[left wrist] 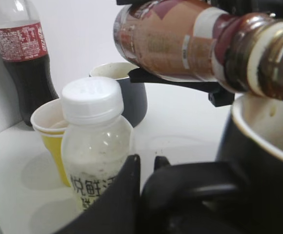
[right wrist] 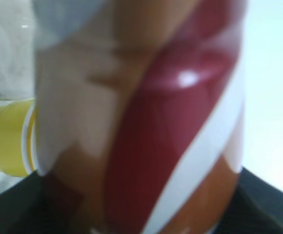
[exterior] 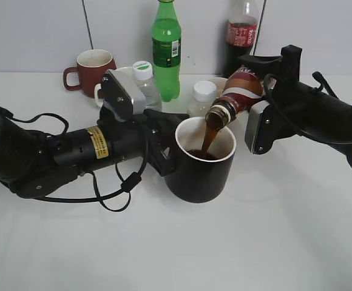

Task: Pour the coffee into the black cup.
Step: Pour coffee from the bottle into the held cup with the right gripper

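The black cup (exterior: 203, 173) stands upright at the table's middle, with brown liquid in its pale inside. My left gripper (exterior: 164, 151) is shut on its handle; in the left wrist view the handle (left wrist: 195, 190) sits between the fingers and the cup's rim (left wrist: 258, 146) is at the right. My right gripper (exterior: 262, 100) is shut on the coffee bottle (exterior: 240, 97). The bottle is tilted mouth-down over the cup, and a brown stream (exterior: 209, 138) falls into it. The bottle spans the top of the left wrist view (left wrist: 180, 39), and its label fills the right wrist view (right wrist: 146, 126).
Behind the cup stand two small white-capped bottles (exterior: 145, 82) (exterior: 203, 97), a green bottle (exterior: 166, 48), a cola bottle (exterior: 241, 33) and a dark-red mug (exterior: 91, 68). The left wrist view shows a yellow paper cup (left wrist: 49, 131) and a dark-grey mug (left wrist: 127, 92).
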